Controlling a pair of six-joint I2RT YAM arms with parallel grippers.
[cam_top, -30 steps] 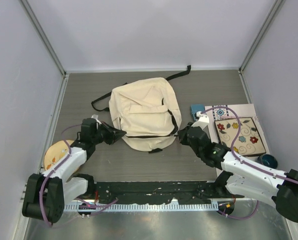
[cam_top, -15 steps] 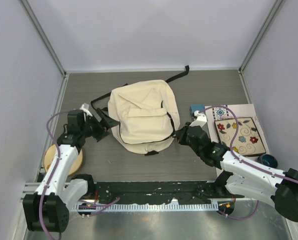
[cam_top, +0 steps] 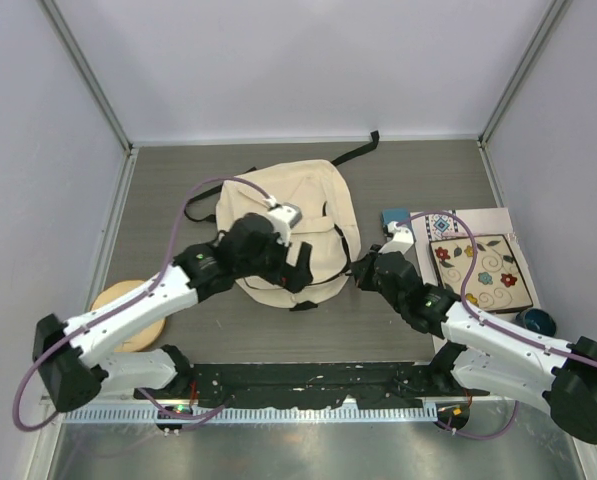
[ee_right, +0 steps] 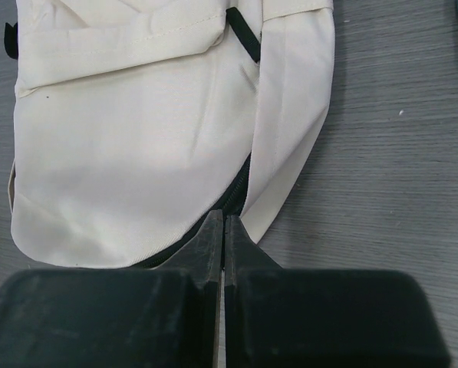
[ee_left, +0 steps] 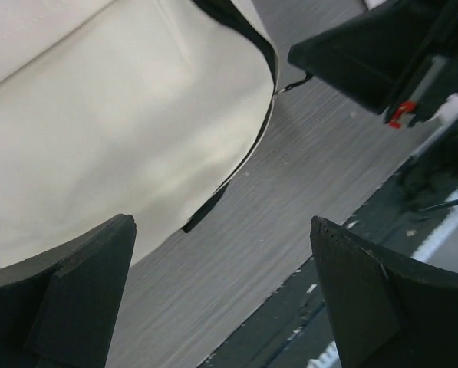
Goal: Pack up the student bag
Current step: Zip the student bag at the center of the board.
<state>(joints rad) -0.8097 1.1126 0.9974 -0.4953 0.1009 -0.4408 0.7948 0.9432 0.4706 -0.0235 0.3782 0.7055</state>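
Note:
The student bag (cam_top: 288, 205) is a cream fabric backpack with black straps, lying flat at the table's middle. My left gripper (cam_top: 296, 272) hovers over its near edge, and in the left wrist view this gripper (ee_left: 222, 222) is wide open with only bare table between the fingers; the bag (ee_left: 98, 115) lies just beyond them. My right gripper (cam_top: 361, 268) is at the bag's lower right corner. In the right wrist view its jaws (ee_right: 223, 220) are shut, tips on the black zipper (ee_right: 240, 180) of the bag (ee_right: 129, 146). A thin black pull tab (ee_left: 294, 83) leads to those tips.
A round wooden disc (cam_top: 128, 310) lies at the left under the left arm. To the right lie a flowered square board (cam_top: 480, 272), a white patterned sheet (cam_top: 440, 222), a teal item (cam_top: 395, 216) and a dark teal round thing (cam_top: 536, 321). A black rail (cam_top: 298, 385) runs along the near edge.
My left gripper has opened, and its arm swung from the bag's left side over to the bag's near edge. The bag shifted slightly. The right gripper stayed shut at the zipper.

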